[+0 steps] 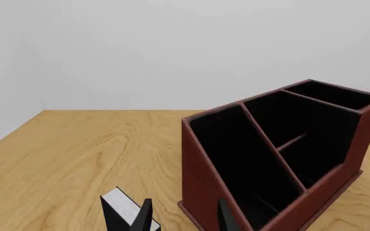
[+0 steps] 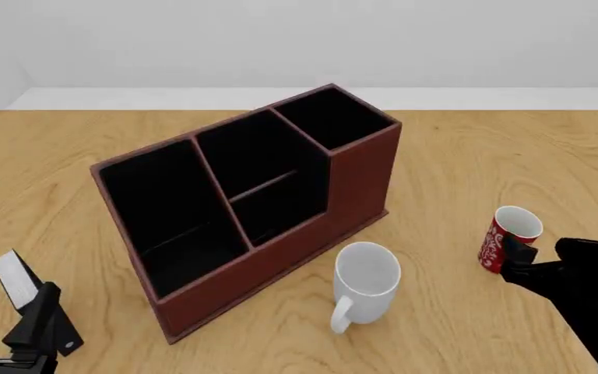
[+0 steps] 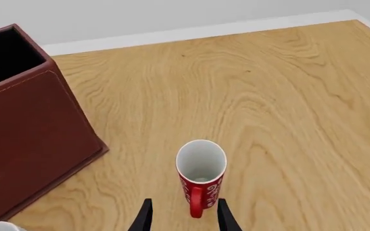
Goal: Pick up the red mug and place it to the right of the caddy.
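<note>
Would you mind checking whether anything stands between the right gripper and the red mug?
Nothing visible does. In the right wrist view the right gripper is open, with the red mug upright just ahead and its handle facing the fingers. The white mug and the caddy stand off to the left.

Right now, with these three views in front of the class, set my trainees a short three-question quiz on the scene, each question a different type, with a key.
1. True or false: the red mug lies on its side.
2. Which stands nearer the caddy? A) red mug B) white mug
3. Fill in: the right gripper's fingers flank the red mug's ____.

Key:
1. False; it stands upright.
2. B.
3. Handle; the jaws are open, not yet closed.
</note>
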Controlling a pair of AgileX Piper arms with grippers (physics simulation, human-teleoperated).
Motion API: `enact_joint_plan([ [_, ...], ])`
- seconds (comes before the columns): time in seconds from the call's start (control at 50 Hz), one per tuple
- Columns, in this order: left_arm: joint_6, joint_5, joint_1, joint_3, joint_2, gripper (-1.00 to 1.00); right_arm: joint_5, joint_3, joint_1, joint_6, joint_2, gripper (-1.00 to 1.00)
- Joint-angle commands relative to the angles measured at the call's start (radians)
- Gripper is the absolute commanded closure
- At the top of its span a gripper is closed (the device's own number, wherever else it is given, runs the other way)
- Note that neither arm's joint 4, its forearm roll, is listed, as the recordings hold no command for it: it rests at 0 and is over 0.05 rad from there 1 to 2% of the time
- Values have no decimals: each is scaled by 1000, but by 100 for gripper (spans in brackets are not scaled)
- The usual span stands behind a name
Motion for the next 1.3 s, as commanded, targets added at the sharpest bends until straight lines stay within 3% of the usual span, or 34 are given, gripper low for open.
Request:
enact_joint_plan([
  [0.02, 0, 0, 0, 0, 0, -100, -29, -15, -7, 18, 55, -100],
  [0.62, 0, 0, 0, 0, 0, -100, -82, -47, -37, 24, 170, -100],
  [0.82, 0, 0, 0, 0, 0, -100, -151, -44, -37, 24, 258, -100],
  [1.3, 0, 0, 0, 0, 0, -100, -213, -35, -29, 21, 337, -100],
])
